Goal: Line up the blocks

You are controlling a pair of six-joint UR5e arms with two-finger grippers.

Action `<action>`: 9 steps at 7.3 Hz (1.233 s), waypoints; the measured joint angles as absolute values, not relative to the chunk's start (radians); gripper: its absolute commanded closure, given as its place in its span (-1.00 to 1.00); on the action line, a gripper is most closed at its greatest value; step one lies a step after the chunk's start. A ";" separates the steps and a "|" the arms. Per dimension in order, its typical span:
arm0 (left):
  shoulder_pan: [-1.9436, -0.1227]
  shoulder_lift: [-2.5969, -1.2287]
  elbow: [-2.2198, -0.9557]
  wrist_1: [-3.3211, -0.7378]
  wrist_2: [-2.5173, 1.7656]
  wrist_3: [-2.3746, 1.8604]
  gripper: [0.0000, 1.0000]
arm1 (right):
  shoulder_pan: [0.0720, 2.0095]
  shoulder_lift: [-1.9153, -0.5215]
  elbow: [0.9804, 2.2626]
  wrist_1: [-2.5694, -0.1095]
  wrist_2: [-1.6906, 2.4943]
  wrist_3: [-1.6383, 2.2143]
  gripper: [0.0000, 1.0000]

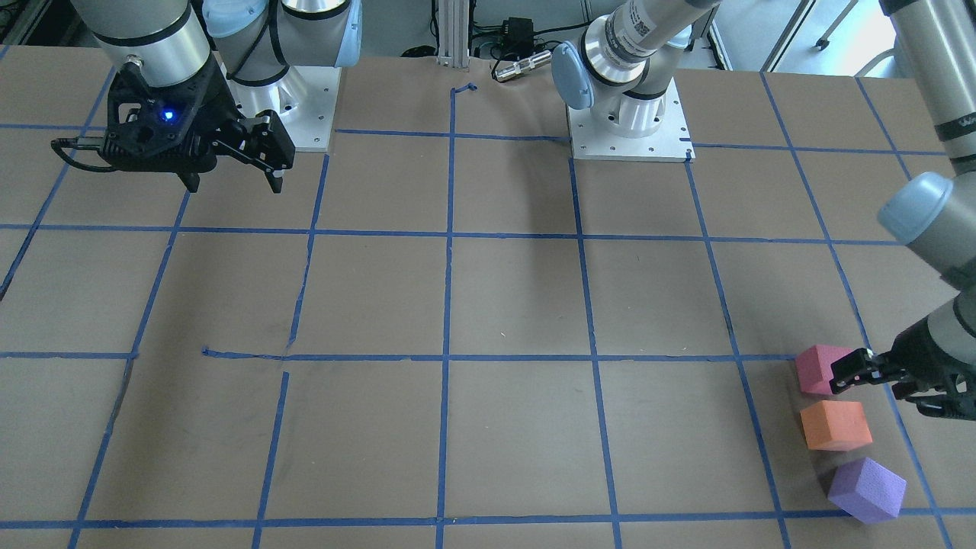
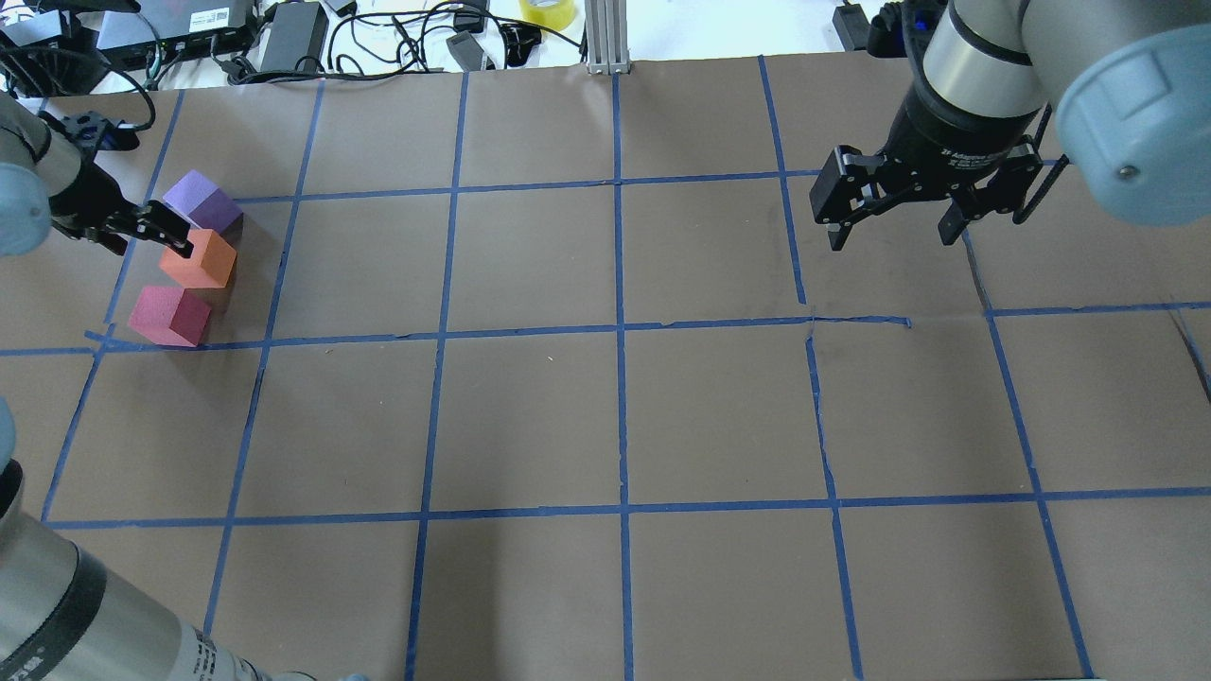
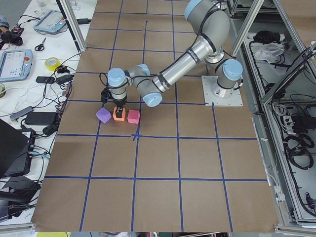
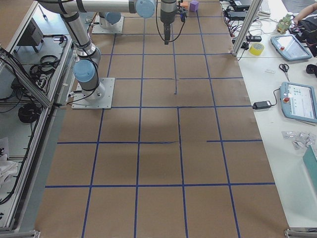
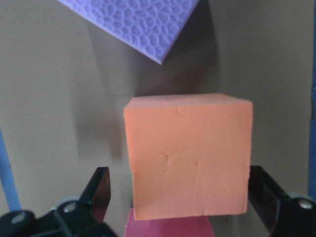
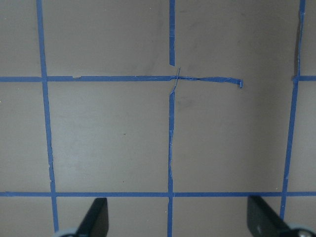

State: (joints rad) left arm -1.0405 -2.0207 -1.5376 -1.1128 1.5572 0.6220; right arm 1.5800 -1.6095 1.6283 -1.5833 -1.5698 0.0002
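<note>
3 foam blocks sit in a short row on the robot's L side of the table (image 1: 518, 305), which is brown w/ a blue tape grid (image 1: 448, 229). Front view: pink block (image 1: 816, 371), orange block (image 1: 836, 425) and purple block (image 1: 867, 489) run top to bottom at lower right, each just beside the next, purple turned at an angle to the other 2. L gripper (image 1: 884, 393) comes in from the right edge, 1 finger overlapping pink in this view, jaws spread. R gripper (image 1: 232, 181) hangs over the table at upper left near its arm's base, jaws wide apart, nothing btwn them. Overhead view: same row at far left, purple (image 2: 203, 203) farthest, orange (image 2: 199, 260) in the middle, pink (image 2: 170, 315) nearest; L gripper's finger tip is at orange's top edge. R gripper (image 2: 889, 238) is well apart, upper right. L side view: L gripper (image 3: 118, 111) points straight down at orange. R side view: R gripper (image 4: 166, 34) points down, far from the blocks. L wrist view: orange (image 5: 187, 155) shows btwn the 2 open fingers (image 5: 98, 190), w/ a gap on the view's left; can't tell if the other finger touches. Purple's corner (image 5: 133, 24) is above, a pink strip (image 5: 168, 228) below. R wrist view: only table and tape, finger tips (image 6: 96, 215) wide apart.
</note>
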 measured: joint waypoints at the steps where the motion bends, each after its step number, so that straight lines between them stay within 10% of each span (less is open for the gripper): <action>1: -1.047 -1.917 -1.506 -1.266 1.583 0.623 -1.00 | 1.580 -1.607 1.627 -1.583 -1.571 0.000 -1.00; 5: -1.254 -1.590 -1.435 -1.573 1.593 0.579 -1.00 | 1.580 -1.608 1.626 -1.583 -1.564 0.001 -1.00; 9: -1.421 -1.578 -1.467 -1.488 1.542 0.127 -1.00 | 1.585 -1.615 1.627 -1.582 -1.556 -0.001 -1.00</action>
State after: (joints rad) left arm -1.4210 -1.5778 -1.4674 -1.4877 1.5419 0.1268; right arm 1.5850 -1.6149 1.6275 -1.5816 -1.5564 -0.0007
